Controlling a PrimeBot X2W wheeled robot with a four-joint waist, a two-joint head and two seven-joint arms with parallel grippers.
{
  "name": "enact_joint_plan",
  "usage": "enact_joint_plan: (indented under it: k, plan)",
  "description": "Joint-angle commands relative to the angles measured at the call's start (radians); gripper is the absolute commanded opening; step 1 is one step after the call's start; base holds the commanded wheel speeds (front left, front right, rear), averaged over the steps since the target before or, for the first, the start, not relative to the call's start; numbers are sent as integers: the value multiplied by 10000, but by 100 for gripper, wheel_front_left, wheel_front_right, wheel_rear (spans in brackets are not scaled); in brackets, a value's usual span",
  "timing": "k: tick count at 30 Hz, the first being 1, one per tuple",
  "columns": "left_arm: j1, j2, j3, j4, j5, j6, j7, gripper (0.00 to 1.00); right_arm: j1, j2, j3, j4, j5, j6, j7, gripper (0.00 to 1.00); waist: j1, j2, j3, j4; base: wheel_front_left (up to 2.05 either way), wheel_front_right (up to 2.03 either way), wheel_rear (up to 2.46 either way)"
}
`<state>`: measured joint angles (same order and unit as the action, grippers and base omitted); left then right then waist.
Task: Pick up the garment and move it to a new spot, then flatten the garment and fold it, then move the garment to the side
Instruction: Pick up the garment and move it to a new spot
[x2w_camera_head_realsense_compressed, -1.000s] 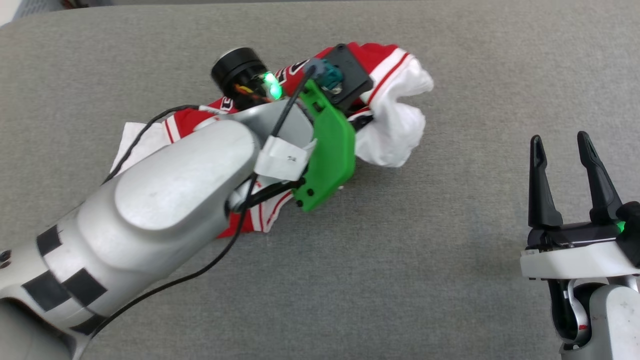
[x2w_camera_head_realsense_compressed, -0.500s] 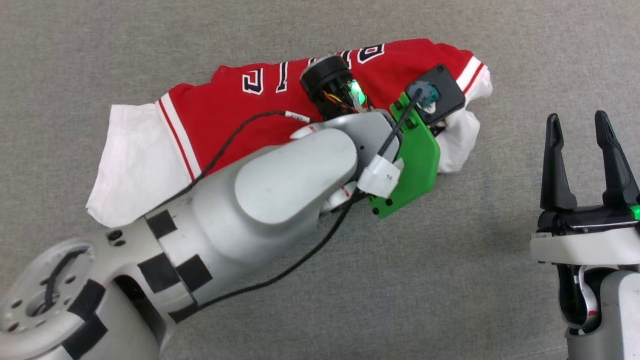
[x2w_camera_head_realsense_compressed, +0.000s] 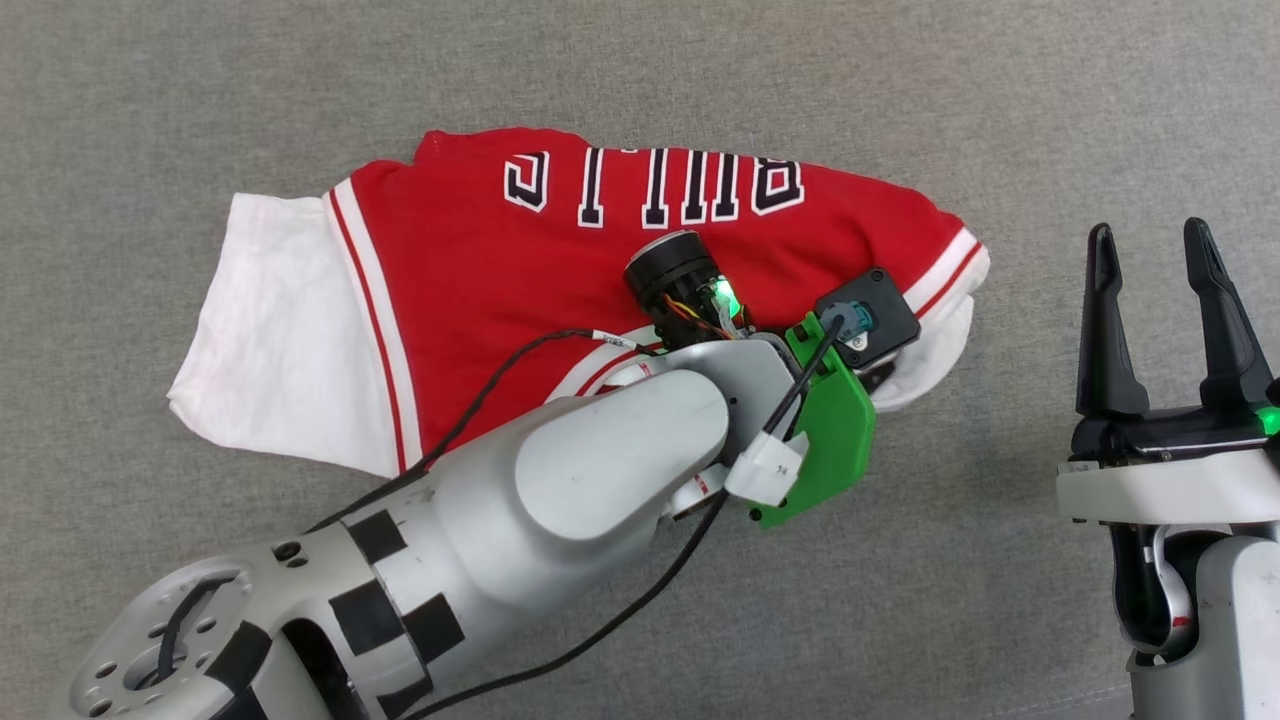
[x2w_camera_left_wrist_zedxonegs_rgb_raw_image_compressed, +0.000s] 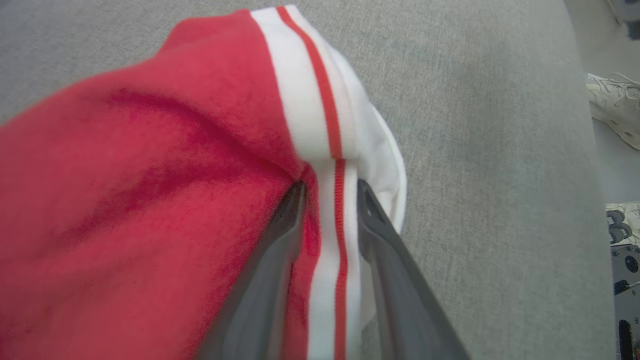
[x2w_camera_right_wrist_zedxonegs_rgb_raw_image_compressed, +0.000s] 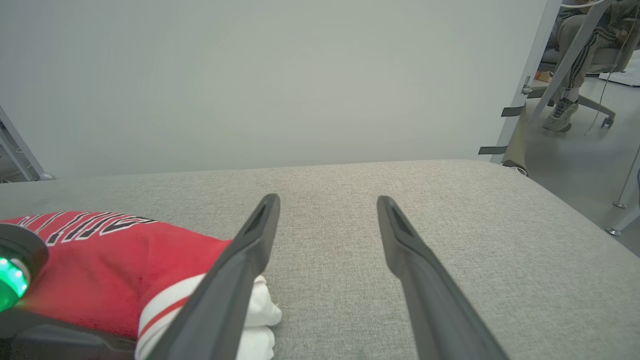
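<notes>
The garment (x2w_camera_head_realsense_compressed: 500, 270), a red jersey with white sleeves and black lettering, lies spread on the grey table, one sleeve at its left and the other bunched at its right end. My left arm (x2w_camera_head_realsense_compressed: 600, 470) reaches over its near right part and hides the fingers from the head view. In the left wrist view my left gripper (x2w_camera_left_wrist_zedxonegs_rgb_raw_image_compressed: 331, 192) has its fingers parted, and the garment's (x2w_camera_left_wrist_zedxonegs_rgb_raw_image_compressed: 125, 175) red-white striped seam lies flat between them. My right gripper (x2w_camera_head_realsense_compressed: 1148, 235) stands open over bare table to the right of the garment (x2w_camera_right_wrist_zedxonegs_rgb_raw_image_compressed: 100, 250), holding nothing.
The grey padded table (x2w_camera_head_realsense_compressed: 700, 80) extends all around the garment. Its far edge and right corner (x2w_camera_right_wrist_zedxonegs_rgb_raw_image_compressed: 505, 165) show in the right wrist view, with a wall behind. A seated person's leg (x2w_camera_right_wrist_zedxonegs_rgb_raw_image_compressed: 575, 30) and a shoe (x2w_camera_left_wrist_zedxonegs_rgb_raw_image_compressed: 612, 95) are on the floor beyond the table.
The head camera has shifted. The garment went from a bunched heap to spread out with its lettering showing. My left gripper dragged its right end toward me, then parted its fingers. The right gripper stayed open.
</notes>
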<state>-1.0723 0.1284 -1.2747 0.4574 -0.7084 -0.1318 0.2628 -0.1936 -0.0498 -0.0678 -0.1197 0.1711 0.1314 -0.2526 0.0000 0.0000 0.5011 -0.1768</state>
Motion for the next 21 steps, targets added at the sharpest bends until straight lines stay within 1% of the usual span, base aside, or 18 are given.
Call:
enact_joint_plan:
  k: [1,6,8,10,12,13,16,19,21]
  plan:
    - [94,-79,-55,86,-2,12,-485,100,-12,-5,-29,43,-11,-7,-92,100,0,0,-331,182,0,0,0]
    - [-303,-240,110,594,114,26,-3008,100,397,-5,-178,131,-158,-7,-92,100,0,0,-1200,615,0,0,0]
    - [-242,-298,318,696,198,193,-3765,100,569,-5,-225,141,-215,-7,-92,100,0,0,-1507,787,0,0,0]
    - [-105,-303,489,733,303,485,-4397,100,732,-5,-263,144,-260,-7,-92,100,0,0,-1821,961,0,0,0]
    - [75,-181,713,716,440,920,-4822,100,866,-5,-267,145,-305,-7,-92,100,0,0,-2087,1106,0,0,0]
    - [489,171,1230,520,671,1699,-5159,100,1037,-5,-317,163,-362,-7,-92,100,0,0,-2436,1329,0,0,0]
    - [1051,606,2004,49,898,2387,-5233,100,1174,-5,-326,174,-404,-7,-92,100,0,0,-2685,1500,0,0,0]
    - [1960,1142,3174,-922,1431,3101,-5240,100,1314,-5,-330,181,-424,-7,-92,100,0,0,-2906,1673,0,0,0]
    - [2651,1468,3943,-1509,1805,3481,-5242,100,1407,-5,-314,190,-429,-7,-92,100,0,0,-3032,1769,0,0,0]
